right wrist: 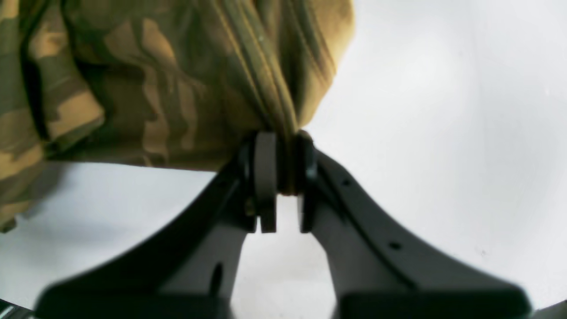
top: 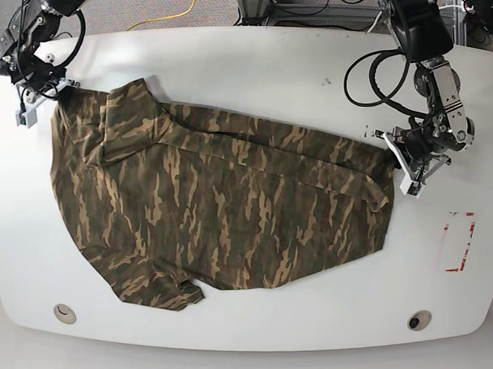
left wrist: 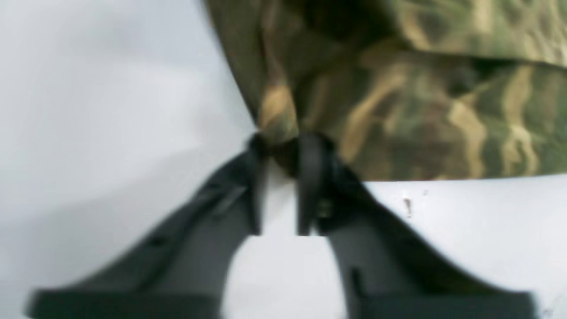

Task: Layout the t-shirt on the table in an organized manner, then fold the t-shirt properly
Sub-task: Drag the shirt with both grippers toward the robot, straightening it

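I see the camouflage t-shirt [top: 215, 202] spread across the white table [top: 250, 63], mostly open but still wrinkled and skewed — layout nearly done, folding not begun. My left gripper [left wrist: 283, 144] and right gripper [right wrist: 283, 141] each pinch an edge of it.

Grey floor [top: 13, 354] visible past the near corners of the tabletop. Far edge: metal frame legs [top: 252, 2] with black cables [top: 321, 5] bundled beside them; one yellow cable [top: 169, 15] trailing across the floor at the far side. Lighting even, overhead, with soft glare. No walls or windows in view.
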Controlling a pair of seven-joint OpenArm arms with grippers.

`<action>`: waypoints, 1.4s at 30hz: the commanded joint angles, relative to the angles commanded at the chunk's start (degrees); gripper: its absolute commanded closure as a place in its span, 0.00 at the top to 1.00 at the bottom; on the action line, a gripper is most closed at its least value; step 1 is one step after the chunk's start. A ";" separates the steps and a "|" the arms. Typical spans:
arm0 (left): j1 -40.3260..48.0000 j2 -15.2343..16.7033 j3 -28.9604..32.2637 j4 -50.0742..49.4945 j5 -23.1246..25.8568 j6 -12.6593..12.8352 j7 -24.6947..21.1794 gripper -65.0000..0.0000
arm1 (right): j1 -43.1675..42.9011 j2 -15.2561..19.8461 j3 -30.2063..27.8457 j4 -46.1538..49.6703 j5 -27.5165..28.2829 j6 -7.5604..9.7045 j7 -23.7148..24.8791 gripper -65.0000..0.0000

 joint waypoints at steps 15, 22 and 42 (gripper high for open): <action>9.41 -3.69 -0.44 15.38 -0.35 0.00 5.54 0.00 | -3.52 8.53 -8.97 0.18 0.09 0.00 -0.53 0.00; 16.79 -4.04 -2.90 21.63 -0.35 0.00 6.68 0.00 | -6.15 10.11 -9.32 0.97 0.09 0.00 -0.53 0.01; 30.95 -3.87 -11.69 27.78 0.00 0.00 7.65 0.00 | -14.95 7.74 -8.97 13.27 0.00 0.00 -3.34 0.01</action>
